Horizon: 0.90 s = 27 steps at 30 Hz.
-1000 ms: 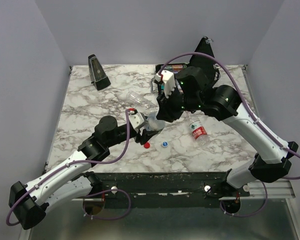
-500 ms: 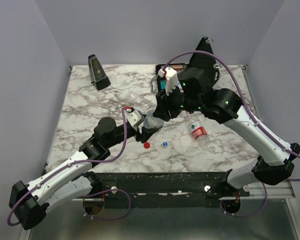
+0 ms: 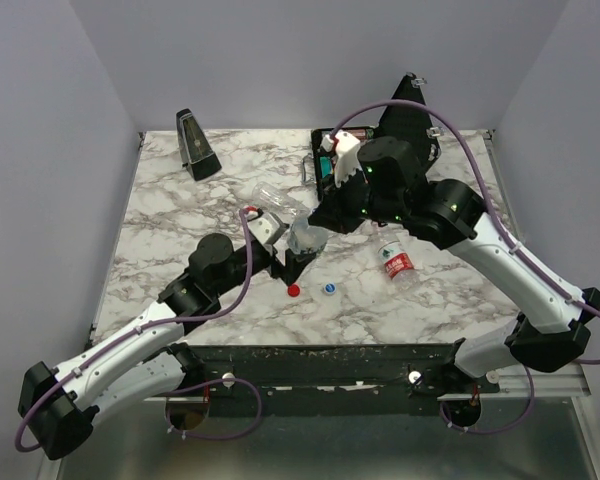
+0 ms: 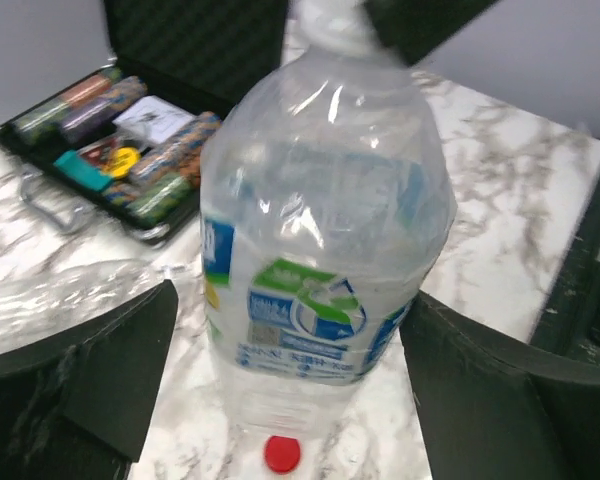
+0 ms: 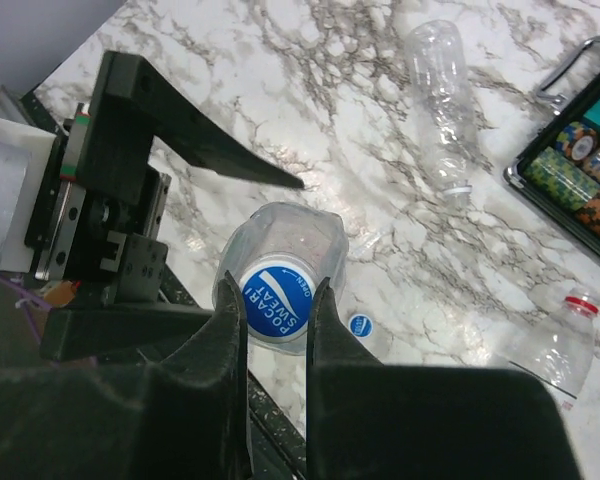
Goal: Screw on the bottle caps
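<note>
The marbled surface point(image 3: 180, 220) carried everything, with an open black case point(image 3: 405, 118) of striped poker chips point(image 4: 165, 165) at its far edge and a dark metronome point(image 3: 195, 145) at the far left. Near the middle stood a clear plastic bottle point(image 4: 320, 250) with a blue and green label, roughly upright; whether its base rested on the surface could not be told. The left tool point(image 4: 290, 340) was spread, its two black fingers point(image 4: 110, 370) set on either side of the bottle's lower body, with a gap showing beside at least one of them. The right tool point(image 5: 277, 295) reached down from above and was pressed together on the lettered blue cap point(image 5: 277, 302), which sat on the bottle's neck, one finger against each side of it. An unlabelled clear bottle point(image 3: 275, 200) lay on its side just beyond the upright one, towards the case. A smaller bottle point(image 3: 396, 265) with a red label lay on its side to the right, well apart from both tools. Two more caps lay loose on the surface in front of the upright bottle: the red cap point(image 3: 293, 290) close to the left tool, and the loose blue cap point(image 3: 329, 288) just to its right, the two near each other but not touching.
</note>
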Available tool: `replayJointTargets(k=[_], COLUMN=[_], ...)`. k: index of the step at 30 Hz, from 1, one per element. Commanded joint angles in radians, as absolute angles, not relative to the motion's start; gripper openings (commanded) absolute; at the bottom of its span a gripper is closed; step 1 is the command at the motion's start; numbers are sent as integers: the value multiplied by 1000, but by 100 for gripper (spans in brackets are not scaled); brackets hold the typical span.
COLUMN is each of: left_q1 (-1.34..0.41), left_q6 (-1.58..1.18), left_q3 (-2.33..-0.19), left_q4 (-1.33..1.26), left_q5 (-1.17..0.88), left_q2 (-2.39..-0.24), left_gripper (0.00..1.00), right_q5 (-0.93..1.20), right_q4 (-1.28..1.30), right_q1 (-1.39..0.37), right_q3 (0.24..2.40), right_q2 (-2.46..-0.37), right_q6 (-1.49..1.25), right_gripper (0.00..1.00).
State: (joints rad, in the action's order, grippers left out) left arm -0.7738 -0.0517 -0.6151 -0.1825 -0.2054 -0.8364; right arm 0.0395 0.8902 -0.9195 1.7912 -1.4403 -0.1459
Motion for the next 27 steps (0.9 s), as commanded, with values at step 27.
replayJointTargets(k=[27], left_q1=[-522], left_q6=[-276], left_q3=[-600], left_q4=[112], left_q5=[333], left_q2=[-700], left_gripper=[99], right_q5=[-355], right_q4=[528], right_q1=[-120], right_q3=[1384], right_q2=[-1252], right_q6=[-80], right_gripper=[1])
